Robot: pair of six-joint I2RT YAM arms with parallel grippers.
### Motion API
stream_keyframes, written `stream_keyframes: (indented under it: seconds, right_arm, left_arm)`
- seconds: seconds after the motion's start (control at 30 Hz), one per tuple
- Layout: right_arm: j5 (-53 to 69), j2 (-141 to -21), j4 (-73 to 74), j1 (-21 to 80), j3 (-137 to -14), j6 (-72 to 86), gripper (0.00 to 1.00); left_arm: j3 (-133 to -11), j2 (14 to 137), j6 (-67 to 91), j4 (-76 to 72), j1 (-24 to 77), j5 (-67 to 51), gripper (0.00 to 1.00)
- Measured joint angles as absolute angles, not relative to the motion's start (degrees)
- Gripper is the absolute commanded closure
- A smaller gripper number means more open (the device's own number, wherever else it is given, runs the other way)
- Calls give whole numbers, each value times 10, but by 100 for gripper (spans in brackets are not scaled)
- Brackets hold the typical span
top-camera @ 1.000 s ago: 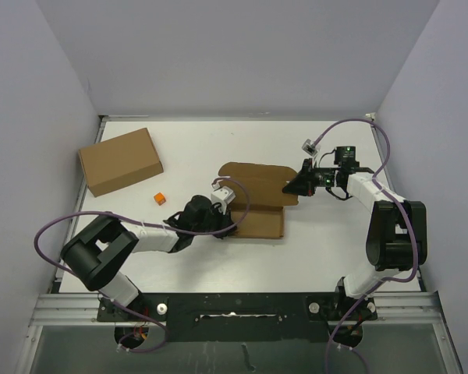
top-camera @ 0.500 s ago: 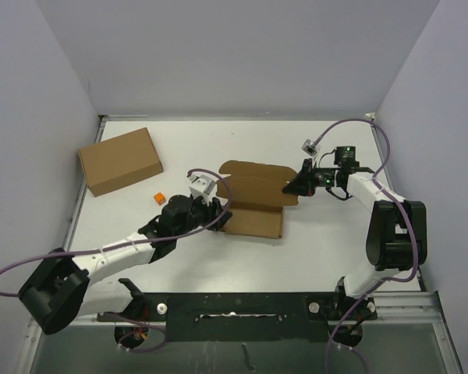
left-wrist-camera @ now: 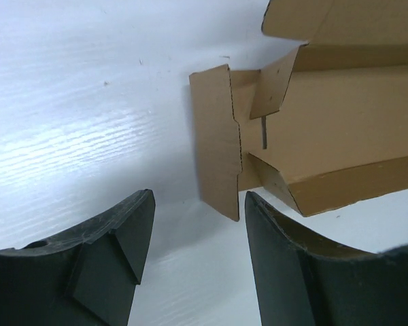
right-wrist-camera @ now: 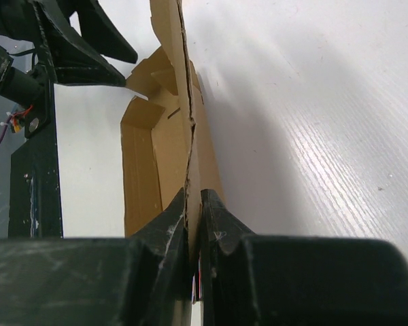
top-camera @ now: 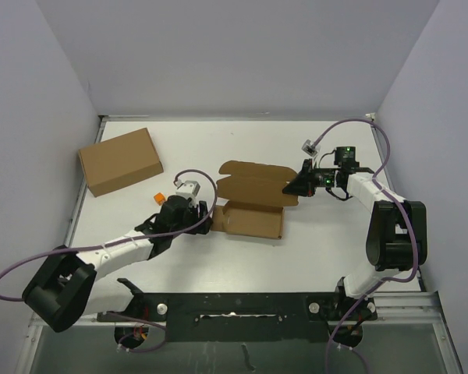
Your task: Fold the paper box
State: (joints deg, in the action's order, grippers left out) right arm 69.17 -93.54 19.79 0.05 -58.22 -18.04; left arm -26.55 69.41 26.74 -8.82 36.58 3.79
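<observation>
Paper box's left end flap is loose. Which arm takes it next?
Left. The left gripper is open, empty, right beside that end flap of the paper box. The right gripper is shut on the lid edge, probably steadying it.

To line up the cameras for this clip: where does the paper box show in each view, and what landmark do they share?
Top external: the paper box lies mid-frame.
Left wrist: upper right, just beyond the open left pincer.
Right wrist: centre-left, seen edge-on, pinched in the right pincer.
Shared landmark: the box's rounded lid.
</observation>
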Motion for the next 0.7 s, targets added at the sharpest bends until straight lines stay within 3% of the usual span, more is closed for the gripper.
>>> stream_keyframes:
  seconds: [0.17, 0.37, 0.5, 0.7]
  right_arm:
    - [692, -935, 198, 1, -582, -180, 100]
    - [692, -935, 198, 1, -582, -180, 100]
    - [692, -935, 198, 1, -582, -180, 100]
    - [691, -935, 198, 1, -582, -182, 100]
  left_arm:
    - [-286, 756, 273, -88, 366, 27, 49]
    - [-300, 784, 279, -94, 366, 27, 82]
    - [-300, 783, 280, -96, 366, 27, 97]
    - [-300, 771, 279, -96, 365, 27, 100]
